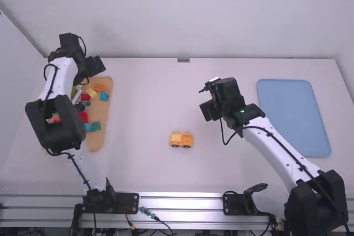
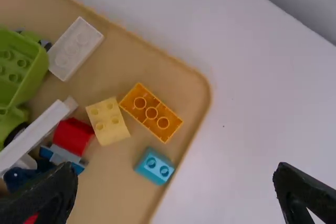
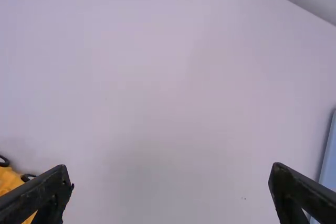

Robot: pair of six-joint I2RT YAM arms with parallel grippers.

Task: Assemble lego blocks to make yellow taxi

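Note:
My left gripper (image 1: 96,66) is over the far end of the wooden tray; in the left wrist view this gripper (image 2: 173,195) stands open and empty above the blocks. An orange-yellow brick (image 2: 151,113) lies with its hollow tube side up, beside a pale yellow brick (image 2: 108,121) with studs. On the table between the arms sits a yellow wheeled vehicle piece (image 1: 181,140). My right gripper (image 1: 209,109) is beyond it and to its right; in the right wrist view the gripper (image 3: 170,195) is open and empty, with the yellow vehicle piece (image 3: 8,181) partly behind one finger.
The wooden tray (image 1: 97,139) at the left also holds a teal brick (image 2: 155,166), a white brick (image 2: 75,49), a red piece (image 2: 72,136) and a green vehicle body (image 2: 17,72). A blue tray (image 1: 293,117) lies at the right, beyond the right arm.

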